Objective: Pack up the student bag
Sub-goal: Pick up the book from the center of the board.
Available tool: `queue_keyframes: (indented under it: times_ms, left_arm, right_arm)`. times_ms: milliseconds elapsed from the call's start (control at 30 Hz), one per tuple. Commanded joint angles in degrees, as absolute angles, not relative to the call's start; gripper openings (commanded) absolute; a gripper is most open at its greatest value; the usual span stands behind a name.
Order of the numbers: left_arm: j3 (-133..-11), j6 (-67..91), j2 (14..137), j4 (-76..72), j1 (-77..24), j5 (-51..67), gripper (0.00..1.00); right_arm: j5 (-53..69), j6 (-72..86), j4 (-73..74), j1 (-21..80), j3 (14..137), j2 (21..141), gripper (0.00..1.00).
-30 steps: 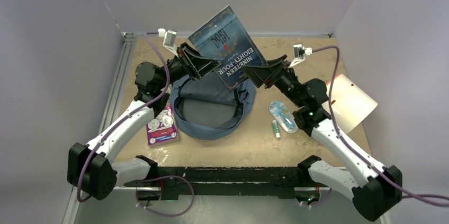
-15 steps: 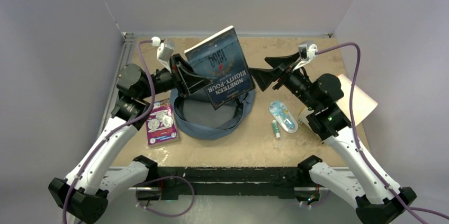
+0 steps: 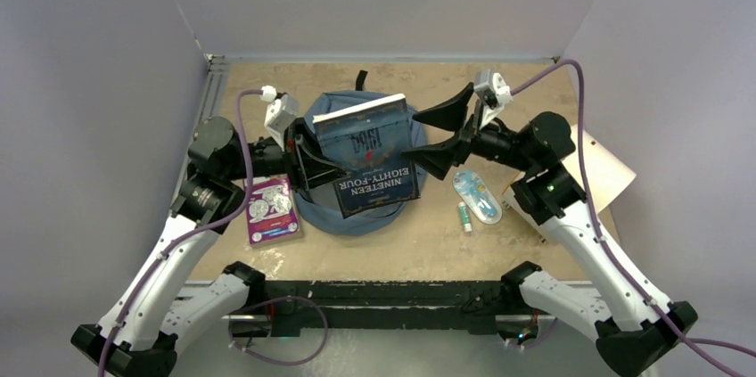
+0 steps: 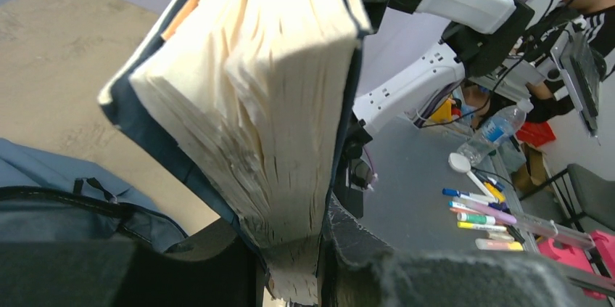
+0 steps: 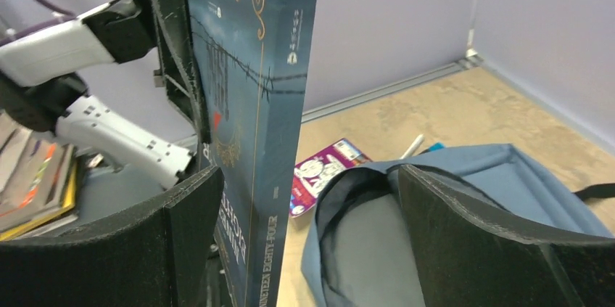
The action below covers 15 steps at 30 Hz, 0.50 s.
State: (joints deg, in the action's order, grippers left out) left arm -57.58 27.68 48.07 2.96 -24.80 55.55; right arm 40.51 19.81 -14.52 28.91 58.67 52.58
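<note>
Pinches the book (image 3: 370, 163) by one edge in the left gripper (image 3: 312, 159), tilting it above the bag (image 3: 374, 221) lying open-mouthed mid-desk (image 3: 401, 252) (likely to slide it inside), with the right gripper (image 3: 439, 135) spread wide alongside, apparently ready to steady it.

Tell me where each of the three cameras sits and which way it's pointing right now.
Top external: above and behind the arms, looking down at the table, book and student bag; both arms show.
Left wrist: looks along the book's page edge; left fingers show below.
Right wrist: faces the book's cover; right fingers show, spread.
All share the book and student bag.
</note>
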Motion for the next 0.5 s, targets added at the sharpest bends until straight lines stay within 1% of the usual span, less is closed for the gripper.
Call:
queue_keyframes:
  times_ms: [0,167,300,467]
  left_arm:
    - [-62.5,23.7,48.4,1.6,-24.8,59.7,0.00]
    - [-63.5,23.0,51.5,2.0,-24.8,64.5,0.00]
    - [-64.9,21.1,54.2,3.3,-24.8,65.3,0.00]
    - [-66.4,20.7,57.6,2.2,-24.8,65.7,0.00]
  right_arm:
    - [48.2,24.9,-22.8,28.9,60.6,54.5,0.91]
    - [55.3,34.3,-32.7,28.9,58.3,58.0,0.87]
    - [58.8,37.8,-34.7,29.0,58.4,60.9,0.78]
    - [58.3,39.0,-35.3,29.0,57.8,62.2,0.66]
